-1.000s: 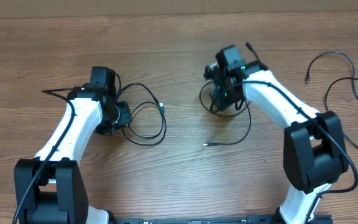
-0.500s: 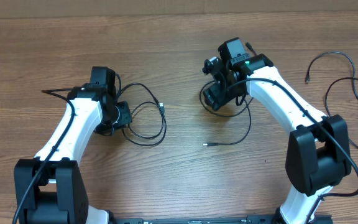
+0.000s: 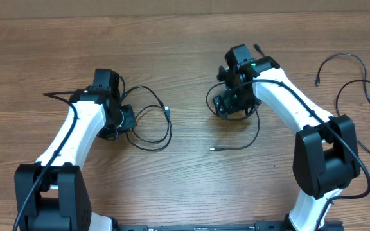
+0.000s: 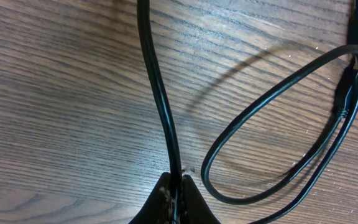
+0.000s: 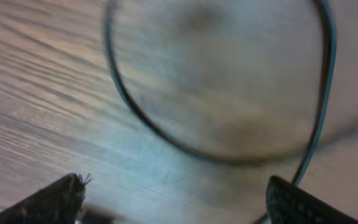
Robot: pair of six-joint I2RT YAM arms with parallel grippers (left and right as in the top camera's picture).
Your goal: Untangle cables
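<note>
Resting on the brown wood-grain table [image 3: 185, 192], the thin black flexible cables [image 3: 258, 130] are seen in three groups: one beside the left gripper [image 3: 126, 120], one under the right gripper [image 3: 225, 104], and a loose group well apart at the far right. The right gripper's fingers [image 5: 61, 199] are spread wide and nothing is held between them. A round black loop [image 5: 229, 158] lies just ahead of the fingertips, let go onto the wood. That strand is judged to be set down apart from the rest.

The left gripper's fingers [image 4: 163, 194] are pressed together, pinching a black cord [image 4: 158, 93] that runs straight ahead of them, with a doubled loop [image 4: 204, 169] to their right.

Against the frame a second ago, the right jaws have been opened from nearly closed and the wrist is turned slightly. The left arm is unchanged.
</note>
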